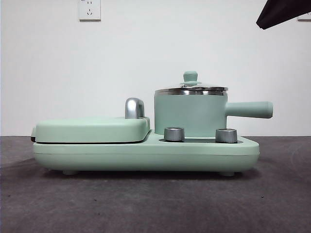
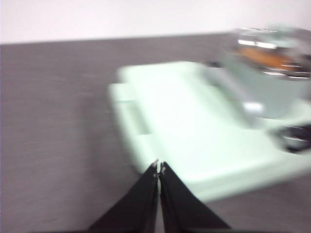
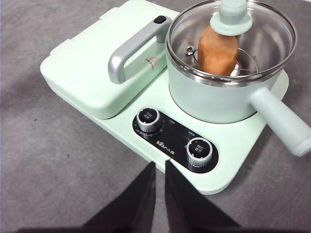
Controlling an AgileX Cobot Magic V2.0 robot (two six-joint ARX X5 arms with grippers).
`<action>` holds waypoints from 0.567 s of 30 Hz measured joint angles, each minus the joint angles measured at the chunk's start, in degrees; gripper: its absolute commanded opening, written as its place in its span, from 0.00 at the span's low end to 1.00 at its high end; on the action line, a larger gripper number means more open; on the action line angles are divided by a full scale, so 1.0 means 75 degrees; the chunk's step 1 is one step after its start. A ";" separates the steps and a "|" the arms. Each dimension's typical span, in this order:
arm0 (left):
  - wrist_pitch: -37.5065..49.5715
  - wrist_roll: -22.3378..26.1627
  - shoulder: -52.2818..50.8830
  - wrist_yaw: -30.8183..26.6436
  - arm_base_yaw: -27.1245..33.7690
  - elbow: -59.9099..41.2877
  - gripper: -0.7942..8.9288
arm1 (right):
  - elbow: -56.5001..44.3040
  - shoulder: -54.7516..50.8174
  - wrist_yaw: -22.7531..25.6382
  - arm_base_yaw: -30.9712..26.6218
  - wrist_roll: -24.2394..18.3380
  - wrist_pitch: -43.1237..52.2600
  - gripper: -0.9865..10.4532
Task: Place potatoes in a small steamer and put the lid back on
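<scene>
The small steamer point(image 1: 189, 114) stands on the right half of the mint-green cooker base point(image 1: 146, 153), its handle point(image 1: 250, 109) pointing right. The glass lid point(image 1: 190, 89) sits on its steel rim. In the right wrist view the orange-brown potato point(image 3: 217, 48) stands inside the steamer point(image 3: 214, 97) under the lid point(image 3: 272, 34). My right gripper point(image 3: 159, 165) is shut and empty, above the table in front of the cooker's dials. My left gripper point(image 2: 158, 169) is shut and empty, off the griddle end of the cooker. That view is blurred and shows the steamer point(image 2: 272, 82).
A flat mint-green griddle cover point(image 1: 92, 128) with a chrome handle point(image 1: 134, 108) fills the cooker's left half. Two dials point(image 1: 174, 134) point(image 1: 226, 135) sit at the front. A black arm tip point(image 1: 282, 12) shows at the top right corner. Dark grey table point(image 1: 146, 204) surrounds the cooker.
</scene>
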 measured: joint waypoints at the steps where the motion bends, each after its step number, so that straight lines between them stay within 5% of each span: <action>1: 0.0210 -0.0006 -0.0321 -0.0309 0.0102 -0.0361 0.09 | 0.0000 0.0000 0.0000 0.0000 0.0000 0.0000 0.11; 5: 0.0889 -0.0163 -0.1454 -0.1276 0.0423 -0.1615 0.09 | 0.0000 0.0000 0.0000 0.0000 0.0000 0.0000 0.11; 17: 0.1941 -0.0423 -0.2996 -0.1343 0.0793 -0.3375 0.09 | 0.0000 0.0000 0.0000 0.0000 0.0000 0.0000 0.11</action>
